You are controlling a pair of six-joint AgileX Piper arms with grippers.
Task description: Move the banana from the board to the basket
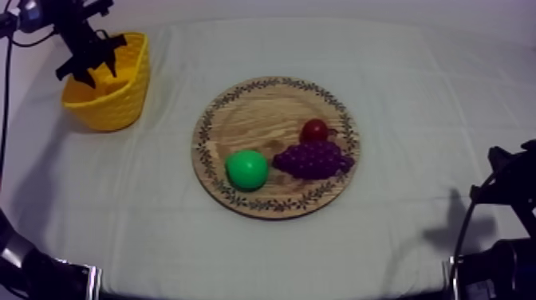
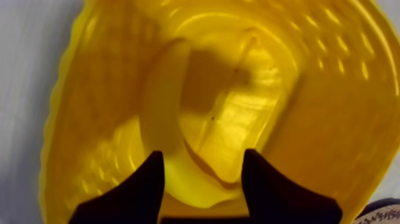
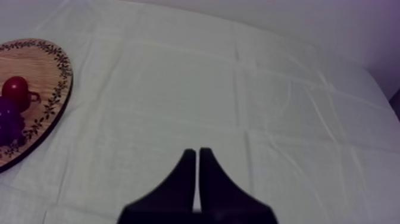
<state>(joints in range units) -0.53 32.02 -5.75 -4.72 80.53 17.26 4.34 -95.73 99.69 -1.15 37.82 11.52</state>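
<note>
Release looks done: left jaws apart over yellow basket (image 1: 120, 102), banana (image 2: 162, 101) lying inside, right jaws together; next, just lift clear of the rim.

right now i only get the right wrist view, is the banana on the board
observer: no, the banana lies inside the basket.
operator: where are the left jaws
observer: open, over the basket, with nothing between them.
operator: anything on the board that i can't see
observer: a round green fruit, left of the grapes in the top view.
</note>
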